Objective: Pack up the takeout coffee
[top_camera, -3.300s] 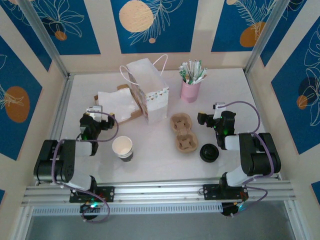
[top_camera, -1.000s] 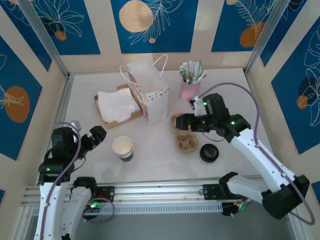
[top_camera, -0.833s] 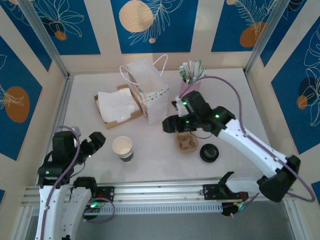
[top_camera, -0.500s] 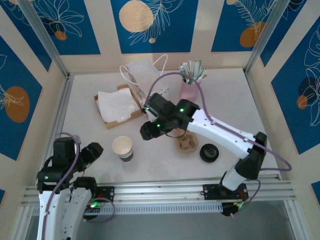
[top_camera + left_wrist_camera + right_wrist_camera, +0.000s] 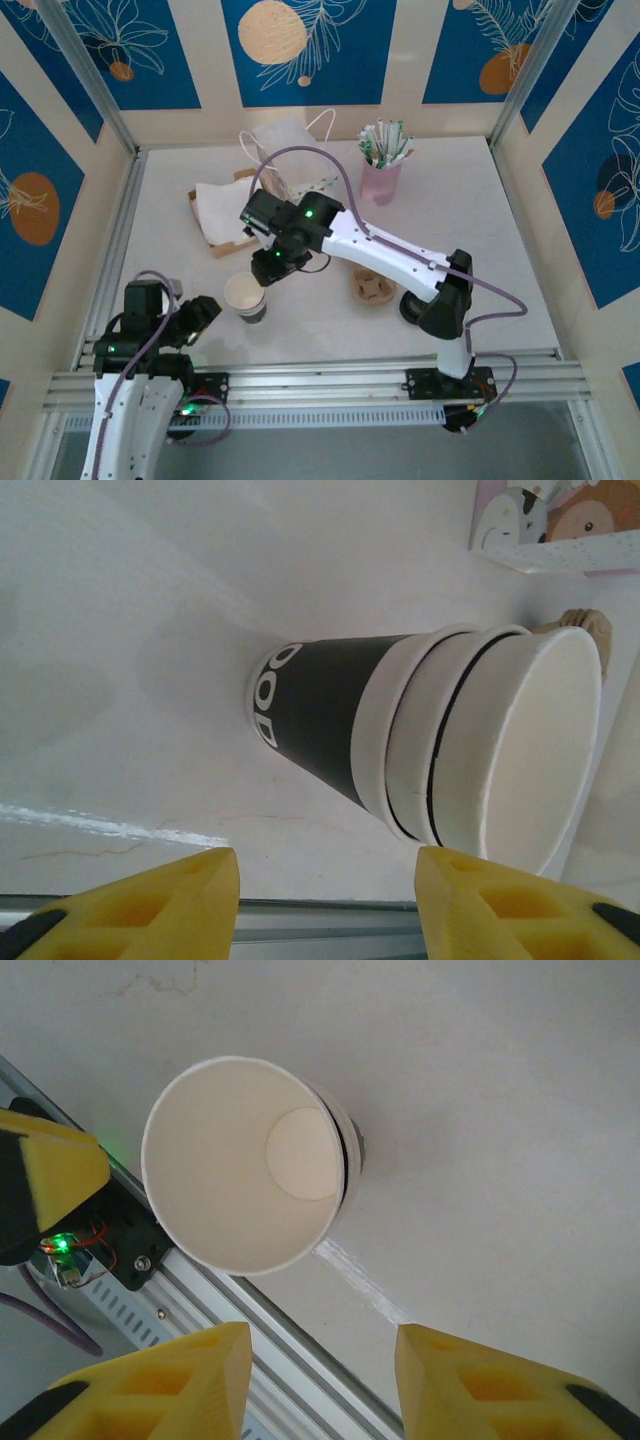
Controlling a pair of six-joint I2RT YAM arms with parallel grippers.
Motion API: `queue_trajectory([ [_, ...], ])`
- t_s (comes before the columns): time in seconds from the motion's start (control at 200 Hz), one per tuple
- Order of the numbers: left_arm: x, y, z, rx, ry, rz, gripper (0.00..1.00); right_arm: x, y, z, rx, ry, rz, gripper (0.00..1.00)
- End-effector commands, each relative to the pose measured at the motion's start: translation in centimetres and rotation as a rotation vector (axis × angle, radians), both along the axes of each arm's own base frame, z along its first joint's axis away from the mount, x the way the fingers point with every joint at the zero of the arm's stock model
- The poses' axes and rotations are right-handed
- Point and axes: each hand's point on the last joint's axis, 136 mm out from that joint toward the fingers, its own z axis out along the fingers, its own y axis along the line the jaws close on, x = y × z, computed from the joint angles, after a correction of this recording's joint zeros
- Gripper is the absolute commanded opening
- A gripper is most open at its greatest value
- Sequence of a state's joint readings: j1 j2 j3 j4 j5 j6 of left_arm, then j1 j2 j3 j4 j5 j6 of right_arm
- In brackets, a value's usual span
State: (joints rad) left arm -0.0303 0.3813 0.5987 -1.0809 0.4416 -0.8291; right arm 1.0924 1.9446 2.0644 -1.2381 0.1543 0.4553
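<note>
The takeout coffee, a lidless paper cup (image 5: 245, 296) with dark sides and a white inside, stands near the front left; in the left wrist view it looks like a nested stack of cups (image 5: 430, 750). My left gripper (image 5: 200, 312) sits just left of it, and its jaws (image 5: 325, 900) are open with nothing between them. My right gripper (image 5: 268, 265) hangs close behind and above the cup (image 5: 245, 1165), looking down into it. This gripper (image 5: 320, 1380) is also open and empty. A loose black lid (image 5: 408, 303) lies partly behind the right arm.
A white paper bag (image 5: 290, 140) stands at the back, behind the right arm. A brown cup carrier (image 5: 372, 287) lies mid-table, a pink cup of sticks (image 5: 380, 180) stands behind it, and napkins on cardboard (image 5: 220, 210) lie at the back left. The metal rail (image 5: 320, 385) runs along the front edge.
My right arm has swung left from above the cup carrier to just behind the lidless cup. My left gripper has edged toward the cup. Both pairs of jaws have narrowed.
</note>
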Motion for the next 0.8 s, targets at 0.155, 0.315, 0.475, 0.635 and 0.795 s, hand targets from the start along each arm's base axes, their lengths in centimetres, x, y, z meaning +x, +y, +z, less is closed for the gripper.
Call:
queue_trajectory([
  [0.155,0.4,-0.6,-1.0,-0.03,0.006,-0.023,0.43,-0.3,1.6,-2.0,-0.067,0.043,0.065,0.4],
  [0.315,0.6,-0.5,-1.0,-0.029,0.0,-0.025,0.43,0.2,2.4,-3.3,-0.1,0.048,0.076,0.36],
  [0.475,0.6,-0.6,-0.9,-0.037,-0.003,-0.029,0.43,0.6,2.9,-4.1,-0.119,0.046,0.081,0.34],
  [0.635,0.8,-0.8,-0.8,-0.045,-0.012,-0.036,0.43,0.8,3.0,-5.0,-0.141,0.052,0.077,0.33],
  [0.795,0.9,-1.0,-1.0,-0.061,-0.013,-0.041,0.45,0.9,3.0,-5.6,-0.154,0.057,0.076,0.33],
])
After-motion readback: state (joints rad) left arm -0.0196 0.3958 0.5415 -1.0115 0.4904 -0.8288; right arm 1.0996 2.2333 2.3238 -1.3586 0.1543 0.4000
